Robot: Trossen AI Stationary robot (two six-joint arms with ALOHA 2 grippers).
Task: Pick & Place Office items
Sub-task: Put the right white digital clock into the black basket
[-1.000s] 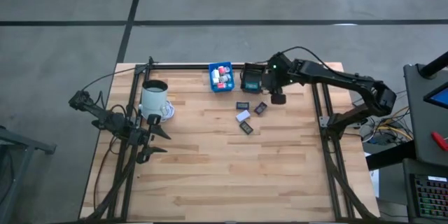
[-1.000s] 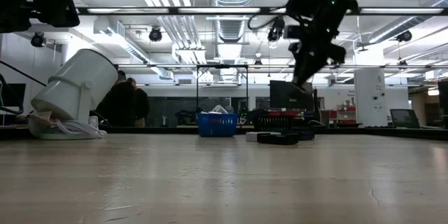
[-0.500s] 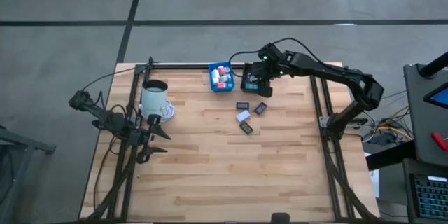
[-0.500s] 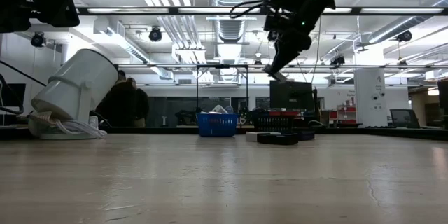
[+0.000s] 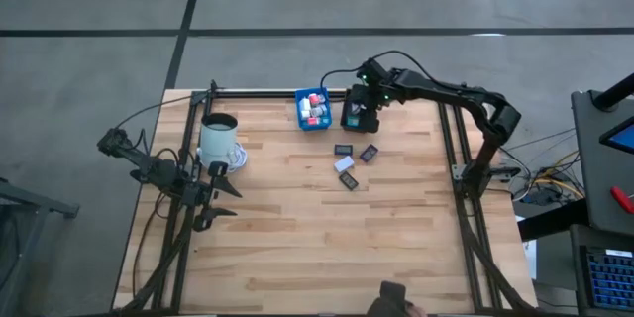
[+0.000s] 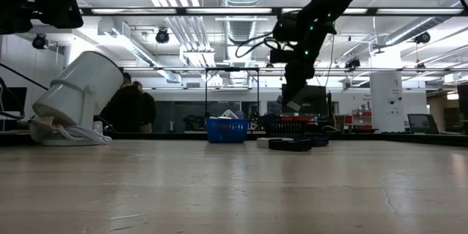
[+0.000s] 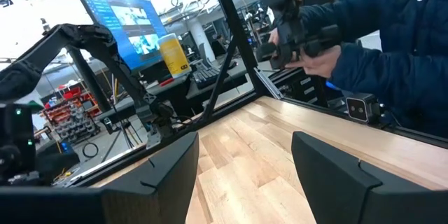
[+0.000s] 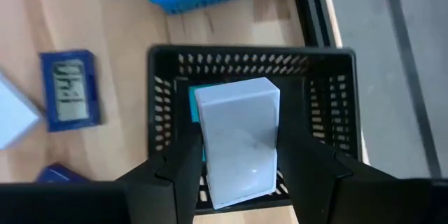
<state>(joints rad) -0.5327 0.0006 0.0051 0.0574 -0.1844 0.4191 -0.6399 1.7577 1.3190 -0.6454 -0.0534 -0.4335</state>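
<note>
My right gripper hangs over the black bin at the far edge, shut on a flat white rectangle. A teal piece lies inside the bin. Beside it stands the blue bin, holding red and white pieces. Several flat items lie on the wood near the bins, among them a blue one with a display. My left gripper waits open at the left side, beside the white mug. My right gripper pinches the white rectangle by its two long sides, one finger on each side. The fingers slant down from the near right and lie along the piece. It is lifted clear above the black bin's opening.
The mug lies tilted on a white cord at the left. Black frame rails run along both sides and the far edge. A person in a blue jacket holds a device beside the table. Bare wood fills the near half.
My right gripper has carried the white rectangle toward the table's far left, from beside the loose items to above the black bin. It has rolled about its pointing line and come lower in the last half second.
</note>
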